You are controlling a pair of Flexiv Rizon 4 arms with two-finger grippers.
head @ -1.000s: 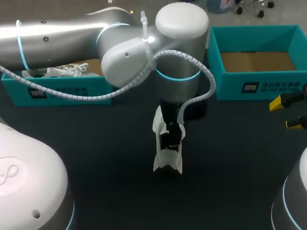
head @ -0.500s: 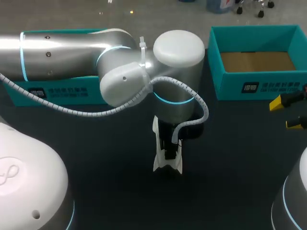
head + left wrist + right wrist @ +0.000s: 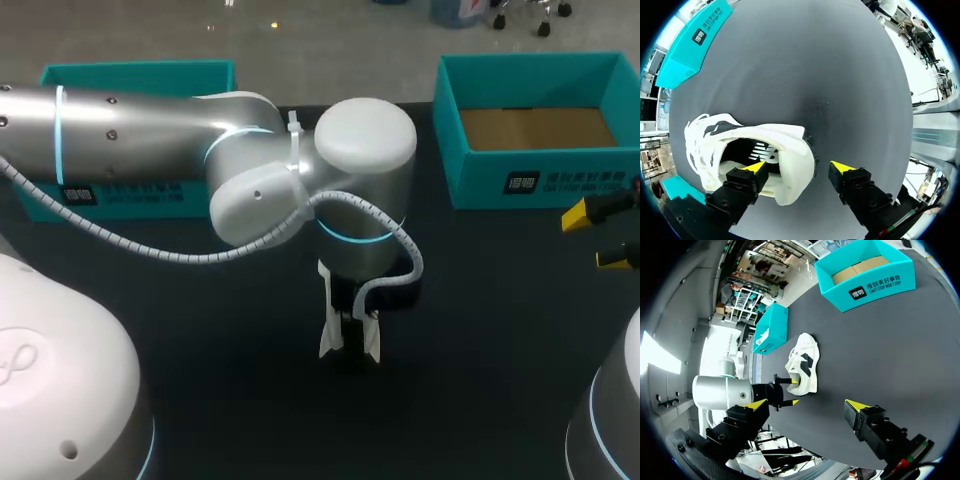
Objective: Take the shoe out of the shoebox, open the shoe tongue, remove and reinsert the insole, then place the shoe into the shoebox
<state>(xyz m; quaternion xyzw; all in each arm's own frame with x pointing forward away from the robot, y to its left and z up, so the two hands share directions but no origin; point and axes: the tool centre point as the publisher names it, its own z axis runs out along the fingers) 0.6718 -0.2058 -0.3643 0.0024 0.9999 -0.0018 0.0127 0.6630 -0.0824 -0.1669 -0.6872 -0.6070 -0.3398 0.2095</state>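
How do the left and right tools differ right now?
Left tool straddles the heel of the shoe, one finger inside the opening, one outside; right tool has nothing between its fingers. Left tool is down at the shoe; right tool sits well apart from it. Both are open, yellow-tipped.

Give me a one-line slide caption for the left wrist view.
Left gripper straddles the white shoe at its heel wall on the dark table, one finger inside the opening, one outside.
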